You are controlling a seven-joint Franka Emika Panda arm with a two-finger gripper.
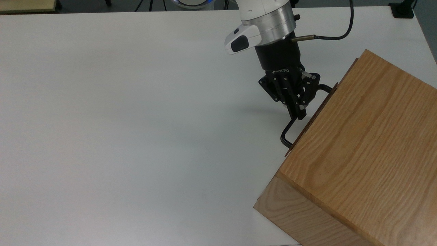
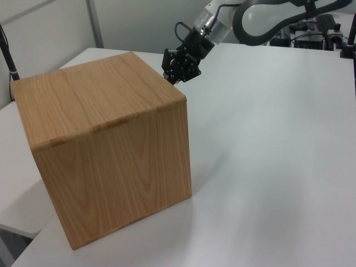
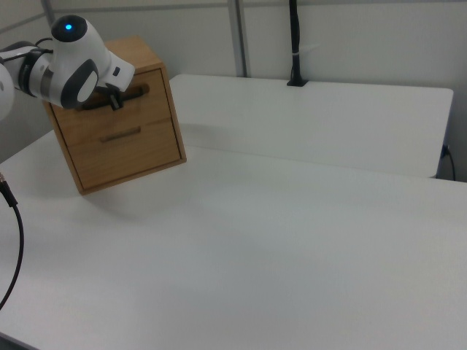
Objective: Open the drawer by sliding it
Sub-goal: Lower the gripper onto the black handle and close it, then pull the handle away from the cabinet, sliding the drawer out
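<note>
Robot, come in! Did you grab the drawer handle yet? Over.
Gripper shut on handle. Drawer not slid out yet, front flush with cabinet. Table in front of it bare, nothing blocking. Over.

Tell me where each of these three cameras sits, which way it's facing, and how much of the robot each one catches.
Top view: overhead, looking down on the white table and cabinet top; wrist and hand shut on the drawer's handle.
Left view: beside the cabinet, facing its side; hand and arm beyond.
Right view: across the table, facing the drawer fronts; the wrist covers the hand.
All three share the cabinet and arm.
</note>
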